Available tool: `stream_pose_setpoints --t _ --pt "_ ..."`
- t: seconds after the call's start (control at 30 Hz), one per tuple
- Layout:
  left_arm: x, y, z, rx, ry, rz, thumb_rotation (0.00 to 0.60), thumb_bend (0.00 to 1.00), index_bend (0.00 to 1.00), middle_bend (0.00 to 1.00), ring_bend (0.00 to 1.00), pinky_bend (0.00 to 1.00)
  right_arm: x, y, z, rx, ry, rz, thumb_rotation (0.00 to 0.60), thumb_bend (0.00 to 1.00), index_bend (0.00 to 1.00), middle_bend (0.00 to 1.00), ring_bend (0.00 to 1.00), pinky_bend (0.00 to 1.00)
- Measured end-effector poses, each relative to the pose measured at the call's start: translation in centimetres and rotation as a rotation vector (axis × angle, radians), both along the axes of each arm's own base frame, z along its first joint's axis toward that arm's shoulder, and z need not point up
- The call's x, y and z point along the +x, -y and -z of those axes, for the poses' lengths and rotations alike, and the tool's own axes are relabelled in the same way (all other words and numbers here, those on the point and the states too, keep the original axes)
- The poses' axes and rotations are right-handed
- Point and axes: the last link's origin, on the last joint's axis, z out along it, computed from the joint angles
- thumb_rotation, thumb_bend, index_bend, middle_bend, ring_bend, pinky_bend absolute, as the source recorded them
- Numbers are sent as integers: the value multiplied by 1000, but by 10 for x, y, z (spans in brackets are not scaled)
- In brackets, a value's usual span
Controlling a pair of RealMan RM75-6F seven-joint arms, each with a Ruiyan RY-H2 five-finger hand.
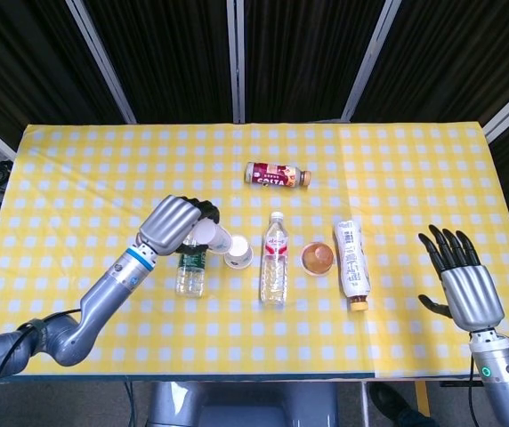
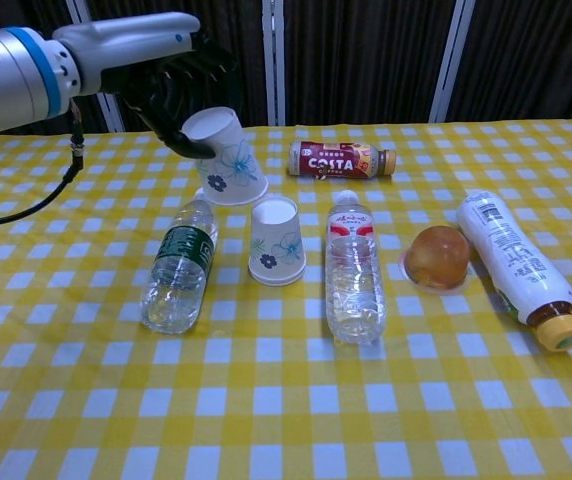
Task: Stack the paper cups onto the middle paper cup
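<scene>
— Progress was partial, I'd judge: the left hand (image 2: 171,80) gripped the carried paper cup (image 2: 223,157) in the air, tilted, up and to the left of the middle paper cup (image 2: 276,240), which stood upside down on the checked table (image 2: 286,420). Nothing was stacked.

— What was left?

— Bringing that cup over the middle one, levelling it and seating it. I saw only those two cups, so I couldn't tell whether another waited.

— And the right hand?

— The right hand (image 1: 462,283) hovered well apart at the table's right edge, fingers spread, holding nothing. It appeared in the head view only.

— Anything unclear?

— In the head view the left hand covered a little of the carried cup, and the green-label bottle (image 2: 177,270) lay partly beneath it. How the fingers sat around the cup's rim was hard to read.
</scene>
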Motion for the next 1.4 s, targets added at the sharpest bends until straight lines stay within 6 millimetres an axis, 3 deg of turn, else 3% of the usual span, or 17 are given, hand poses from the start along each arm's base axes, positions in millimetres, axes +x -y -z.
stream_pose_setpoints --t 0.27,0.53,0.7,0.8,0.87,0.93,1.07,1.23,1.4 --pt "20 -2 21 -20 -27 1 600 247 470 410 464 536 -1 0 -5 -3 25 5 600 0 0 0 0 0" --pt "25 -9 34 -20 -35 -10 600 243 461 400 464 532 -1 1 -5 3 39 4 600 0 0 0 0 0" --pt "30 -10 41 -45 -36 -6 600 191 383 316 413 497 0 1 -5 6 41 0 600 0 0 0 0 0" --pt "29 -10 43 -67 -52 -13 600 32 238 166 257 368 1 0 -5 7 40 0 600 0 0 0 0 0" --pt "27 -9 44 -85 -64 -24 600 0 76 36 93 238 1 0 -5 7 40 -1 600 0 0 0 0 0" --pt "27 -9 43 -97 -71 -31 600 0 4 0 15 144 1 0 -5 8 40 -2 600 0 0 0 0 0" --pt "27 -8 38 -86 -67 -32 600 0 0 0 0 5 1 0 -5 8 39 -2 600 0 0 0 0 0" --pt "23 -10 25 -25 -46 -32 600 0 0 0 0 0 1 -1 -5 7 37 -4 600 0 0 0 0 0" --pt "7 -10 2 86 -31 -57 600 0 0 0 0 0 1 -2 -5 5 28 -6 600 0 0 0 0 0"
